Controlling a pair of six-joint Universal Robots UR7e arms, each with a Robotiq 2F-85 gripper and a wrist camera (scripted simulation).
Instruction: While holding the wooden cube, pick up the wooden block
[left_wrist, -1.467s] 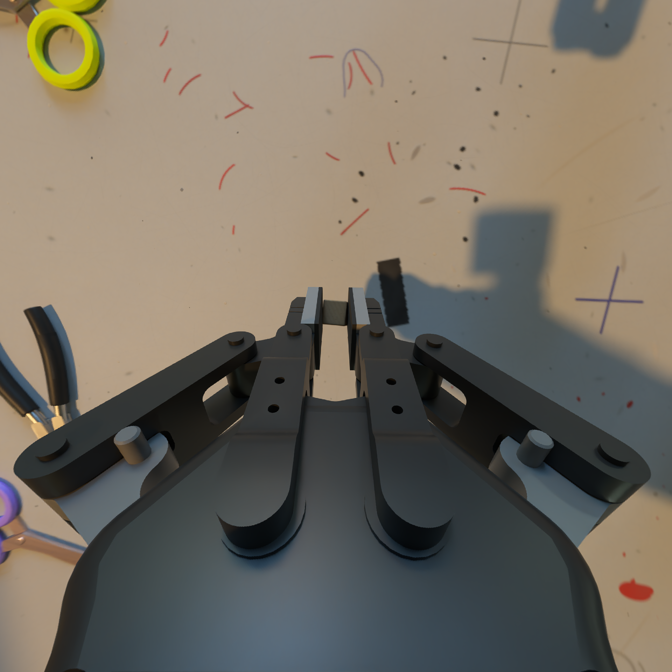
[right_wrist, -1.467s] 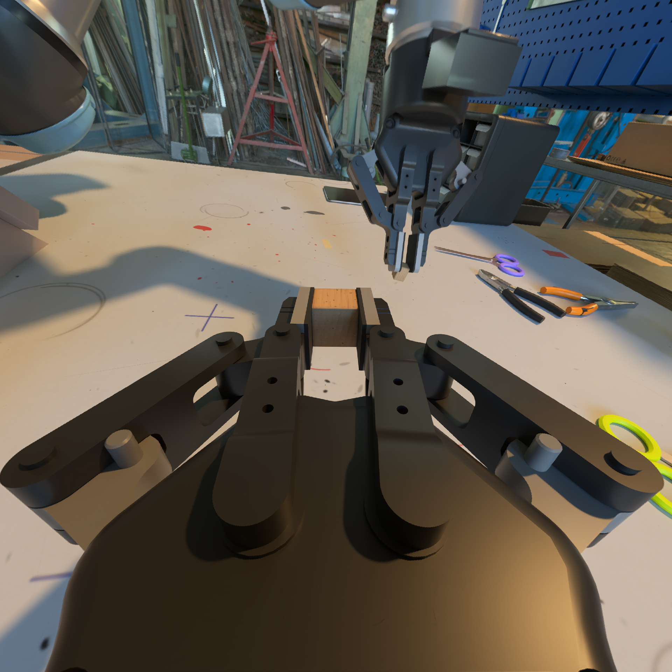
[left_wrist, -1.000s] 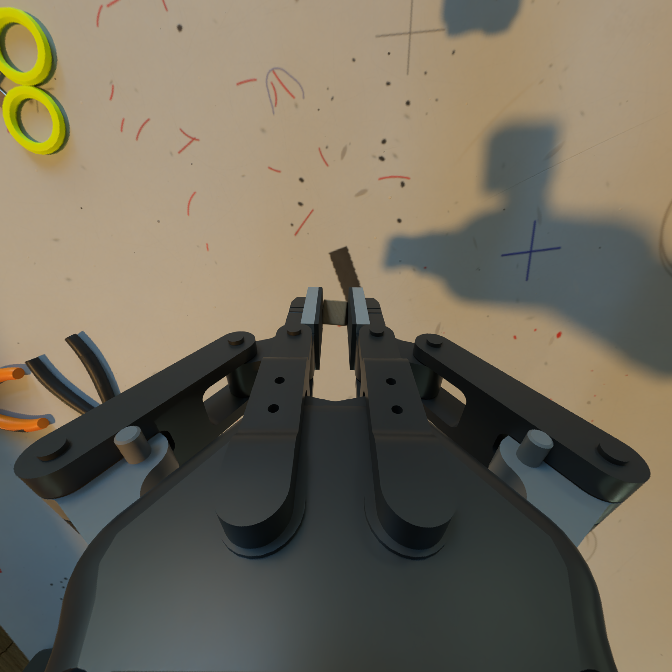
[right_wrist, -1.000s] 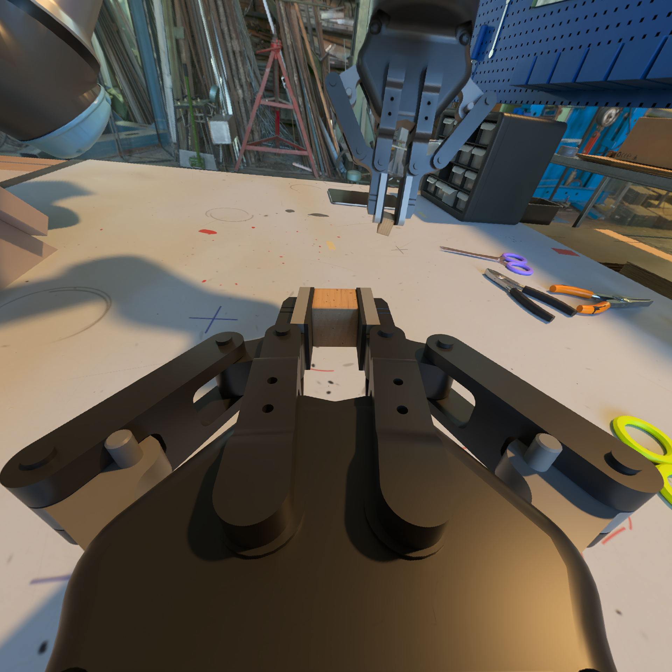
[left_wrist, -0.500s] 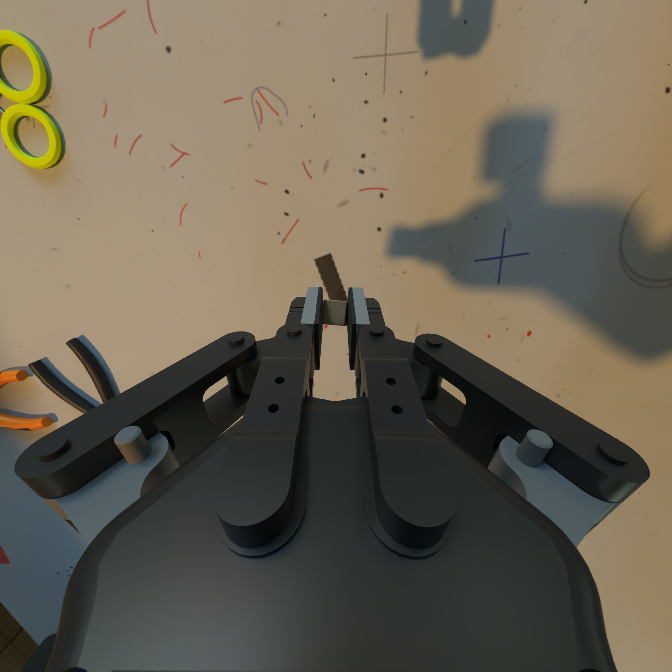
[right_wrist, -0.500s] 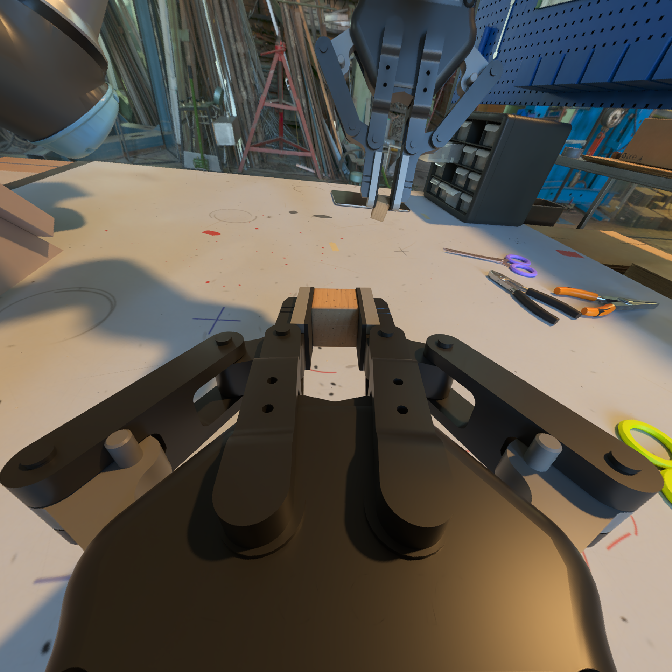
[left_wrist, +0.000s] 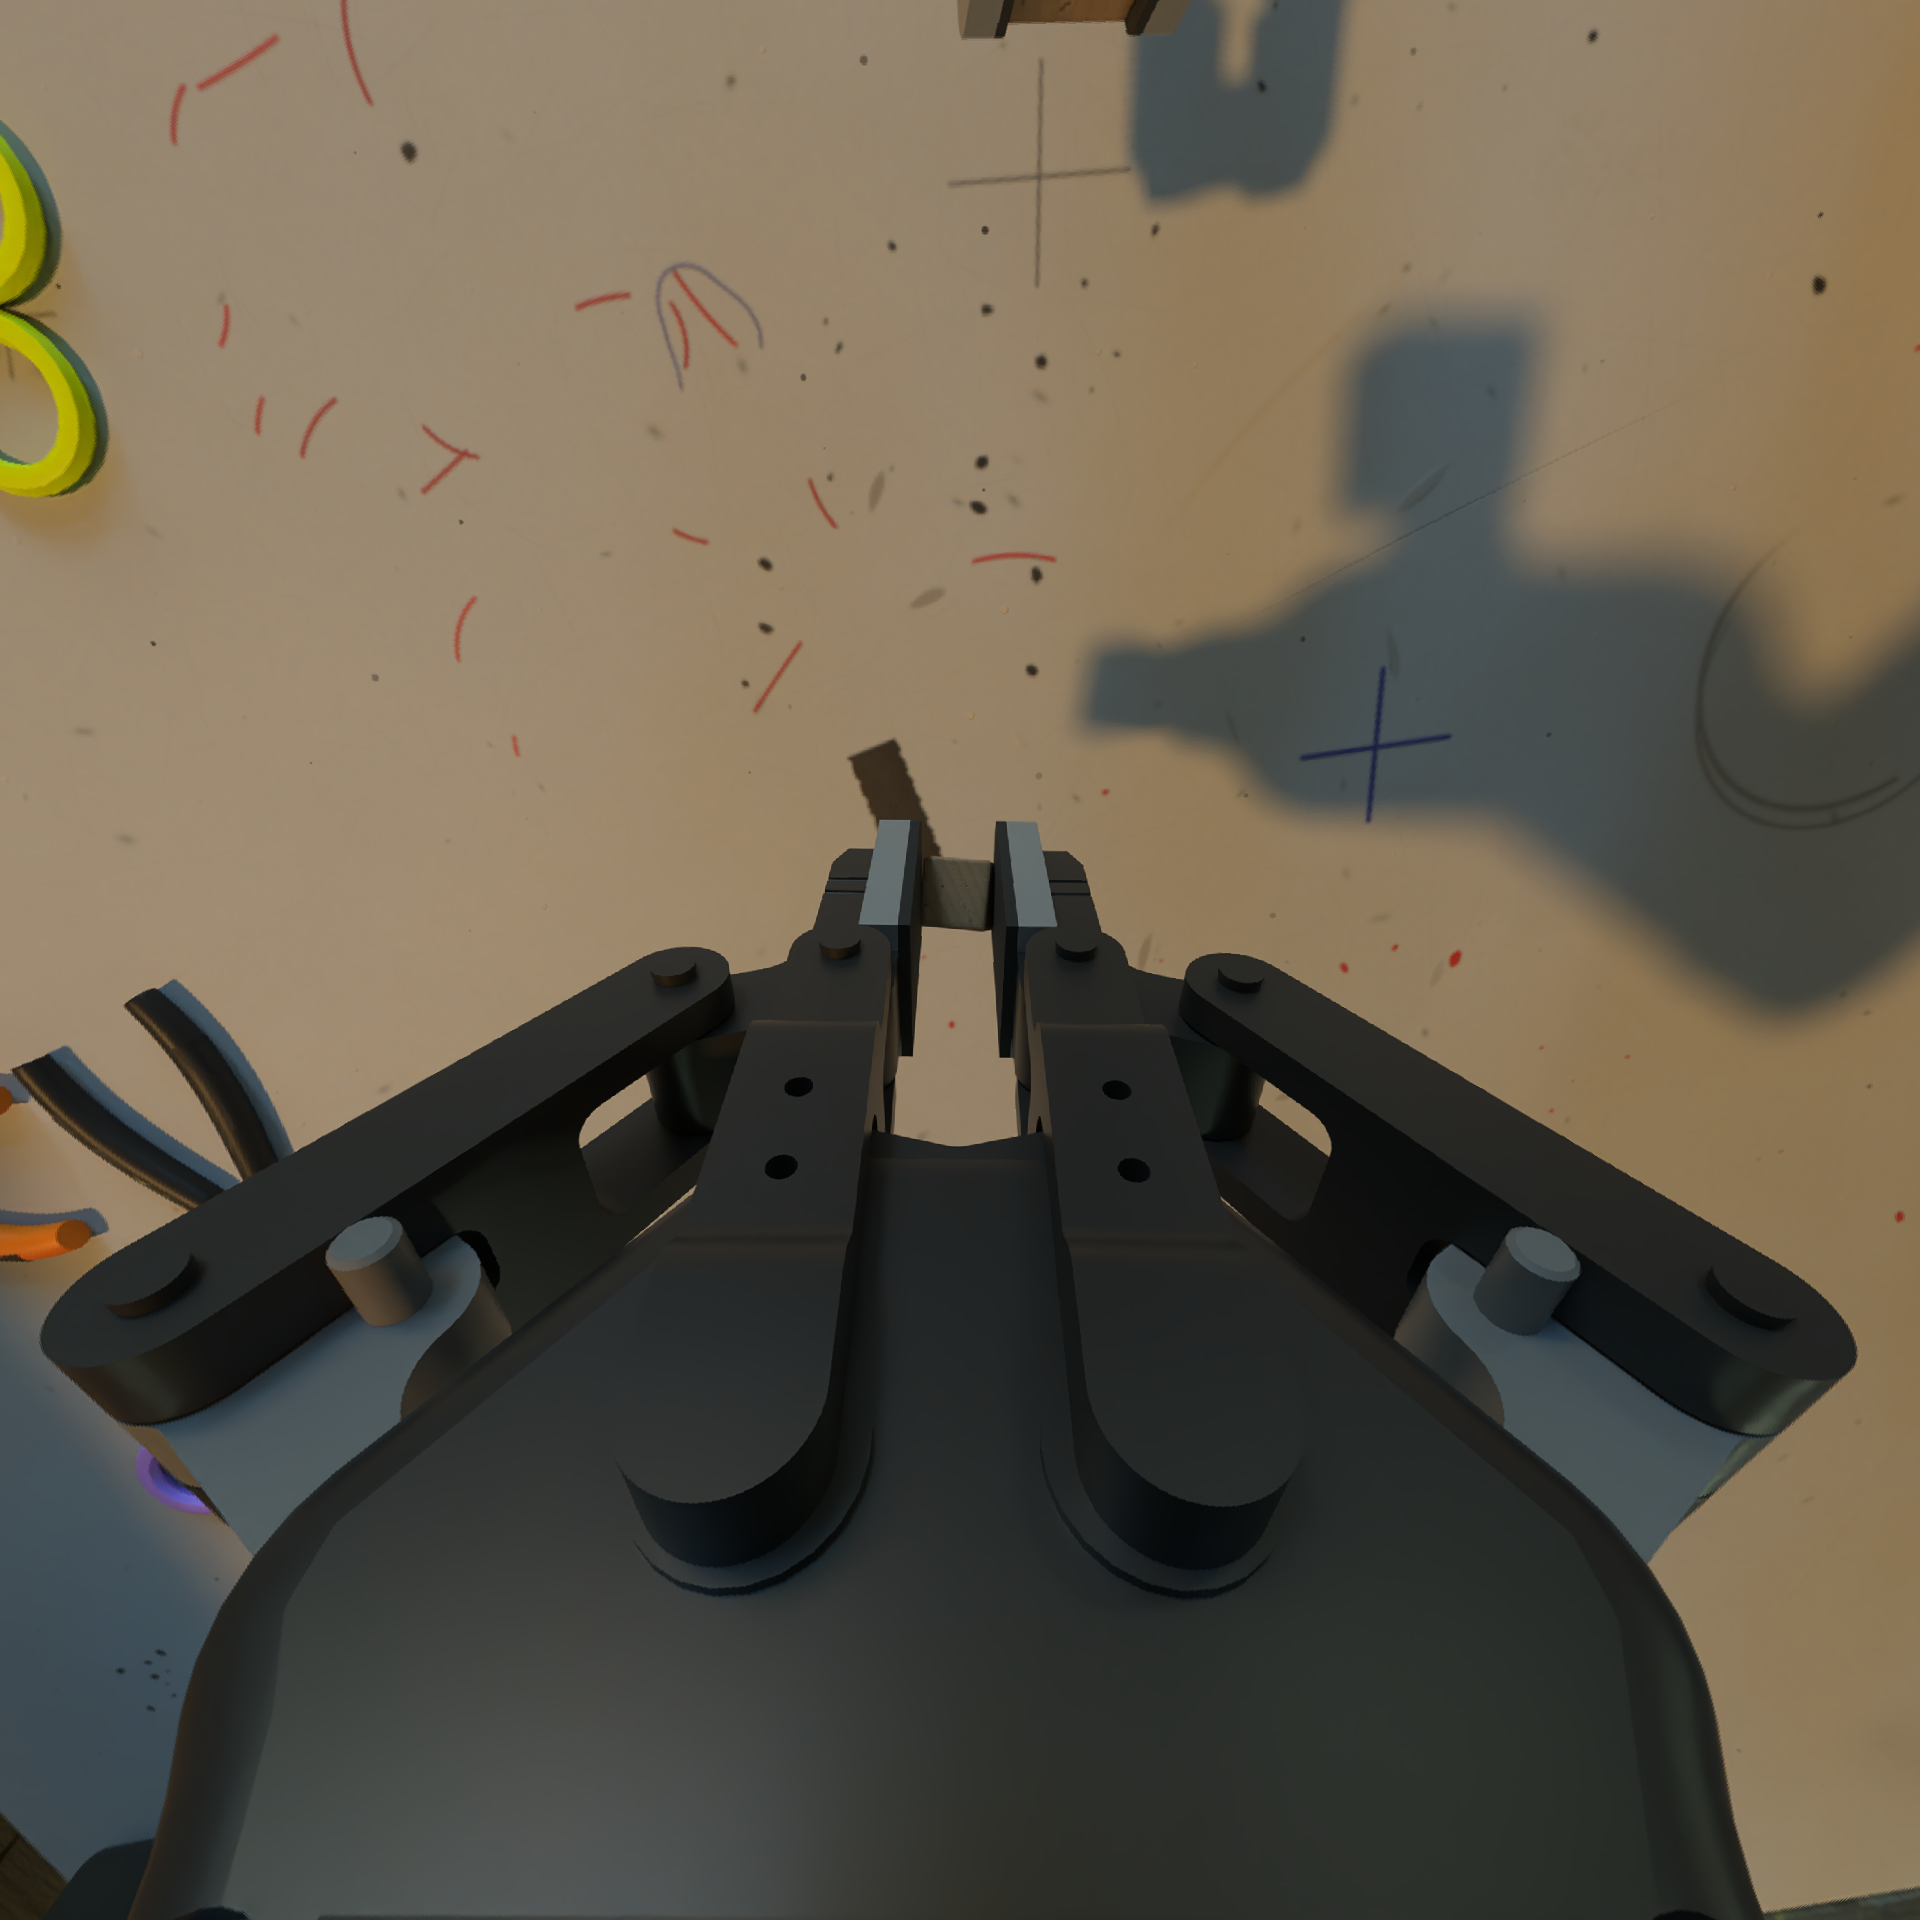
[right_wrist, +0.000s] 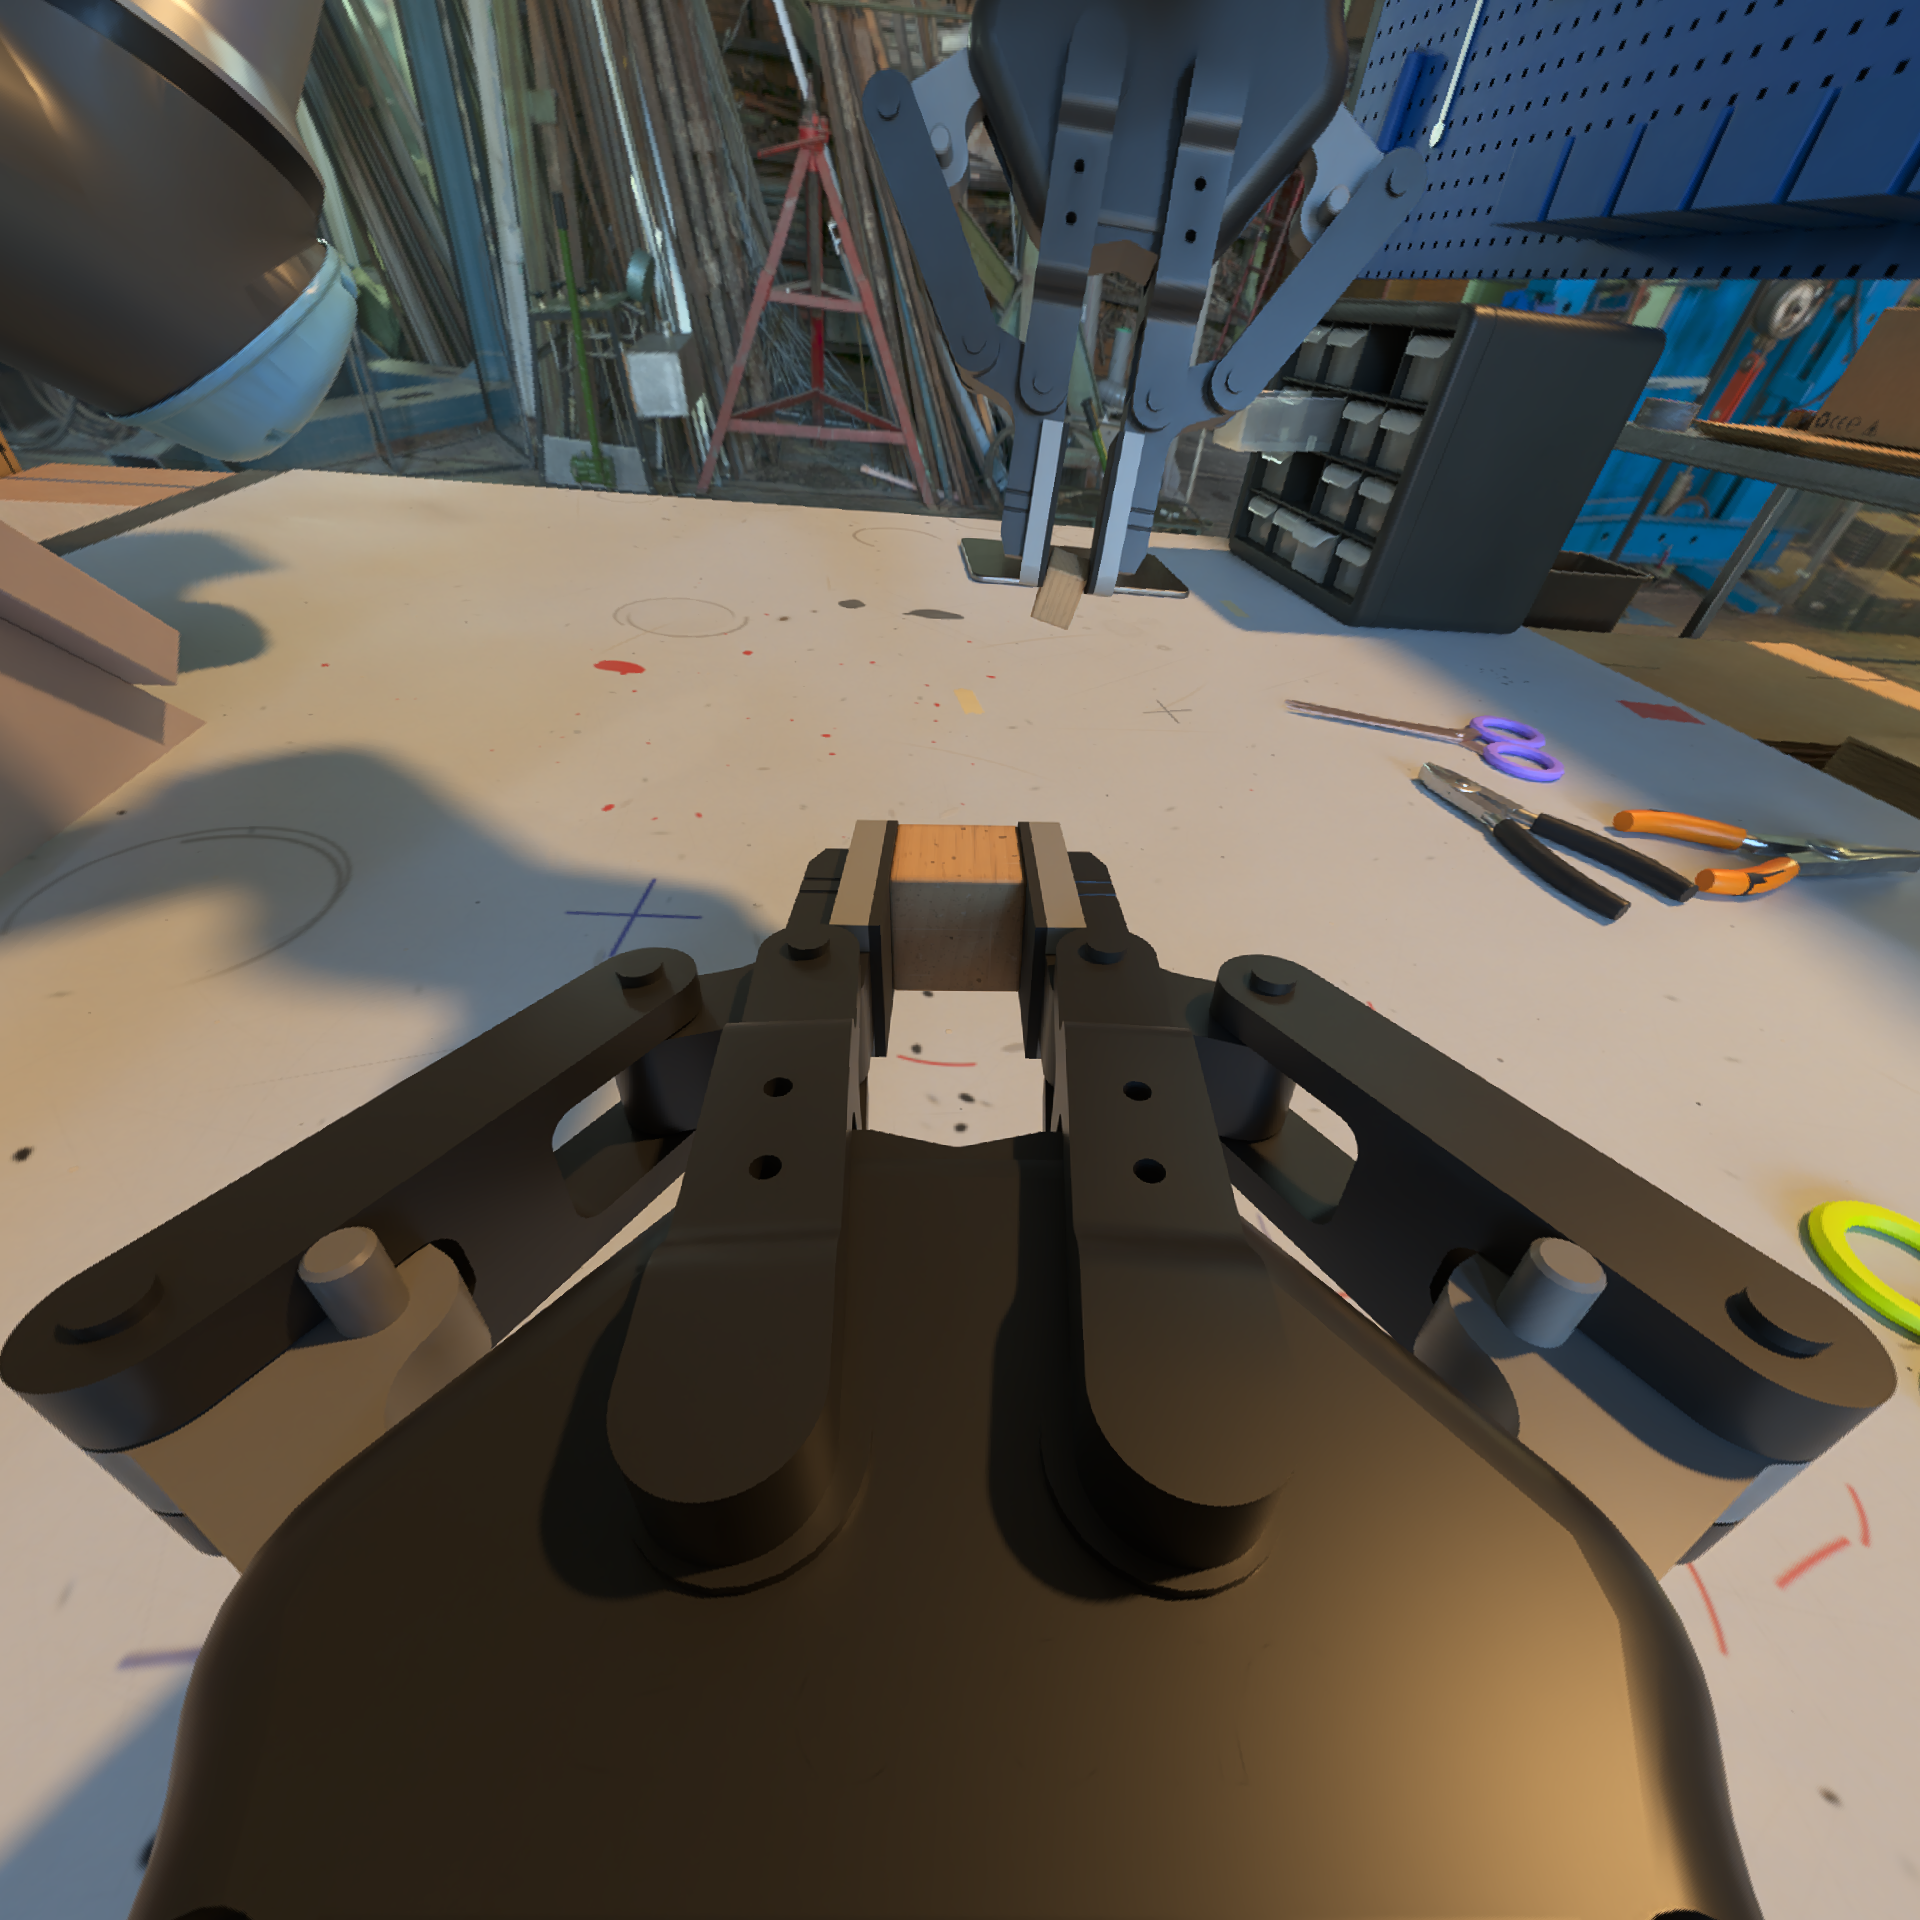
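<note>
My left gripper (left_wrist: 956, 868) is shut on a small pale wooden block (left_wrist: 954, 896) and holds it high above the table; the block's dark shadow lies below on the tabletop. In the right wrist view this gripper (right_wrist: 1070, 571) hangs at the far side, with the block (right_wrist: 1058, 603) tilted between its fingertips. My right gripper (right_wrist: 956, 862) is shut on the wooden cube (right_wrist: 956, 914) and holds it above the table. The cube and the right fingertips also show at the top edge of the left wrist view (left_wrist: 1060, 12).
Yellow-handled scissors (right_wrist: 1870, 1268) lie at the right; they show at the left of the left wrist view (left_wrist: 42, 416). Black pliers (right_wrist: 1538, 842), orange pliers (right_wrist: 1714, 852) and purple scissors (right_wrist: 1507, 748) lie farther right. A black drawer cabinet (right_wrist: 1455, 468) stands at the back. A cardboard box stands at the left.
My left gripper has risen and drawn back across the table with the block held in it. My right gripper has kept the cube and barely moved.
</note>
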